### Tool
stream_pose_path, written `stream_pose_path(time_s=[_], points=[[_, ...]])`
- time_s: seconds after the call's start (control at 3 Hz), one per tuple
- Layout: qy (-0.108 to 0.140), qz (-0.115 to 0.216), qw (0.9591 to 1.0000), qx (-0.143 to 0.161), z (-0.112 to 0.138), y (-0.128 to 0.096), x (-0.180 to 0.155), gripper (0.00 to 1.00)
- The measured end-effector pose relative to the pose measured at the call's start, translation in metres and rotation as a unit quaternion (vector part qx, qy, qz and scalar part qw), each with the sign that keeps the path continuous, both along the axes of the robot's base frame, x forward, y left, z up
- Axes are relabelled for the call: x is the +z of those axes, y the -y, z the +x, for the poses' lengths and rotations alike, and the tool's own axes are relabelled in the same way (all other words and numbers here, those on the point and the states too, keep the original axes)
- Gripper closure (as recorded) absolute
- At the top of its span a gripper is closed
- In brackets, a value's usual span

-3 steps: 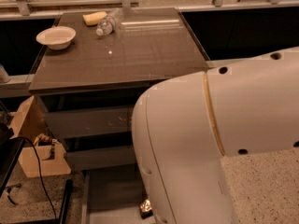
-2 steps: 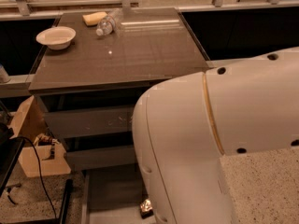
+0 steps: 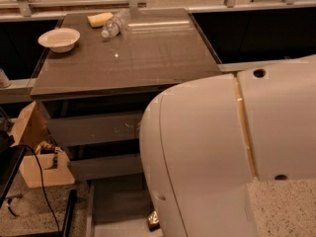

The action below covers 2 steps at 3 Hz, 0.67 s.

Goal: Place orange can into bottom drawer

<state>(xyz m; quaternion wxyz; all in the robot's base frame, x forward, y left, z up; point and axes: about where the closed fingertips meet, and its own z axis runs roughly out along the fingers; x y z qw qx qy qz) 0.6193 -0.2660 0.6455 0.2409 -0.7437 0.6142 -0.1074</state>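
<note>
The bottom drawer (image 3: 116, 202) is pulled open at the foot of the cabinet, showing its flat grey floor. A small piece of the orange can (image 3: 154, 219), gold and orange, peeks out at the drawer's right side against the edge of my arm. My white arm (image 3: 232, 157) fills the right and lower part of the view. My gripper is hidden behind the arm, somewhere low near the drawer.
Above the open drawer sit two shut drawers (image 3: 96, 128). On the cabinet top (image 3: 148, 53) are a white bowl (image 3: 59, 38), a clear water bottle (image 3: 114, 24) and a yellow sponge (image 3: 99, 19). A cardboard box (image 3: 35, 152) and a black cable (image 3: 42, 181) lie at the left.
</note>
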Motion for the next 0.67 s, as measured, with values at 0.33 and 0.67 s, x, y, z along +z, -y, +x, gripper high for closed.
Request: stream_pose_path(time_s=[0.33,0.67], points=[[0.051,-0.014,0.9983,-0.024,0.007,0.016,0.015,1.00],[0.082,-0.025,0.9955,-0.039,0.014,0.026,0.022,1.00]])
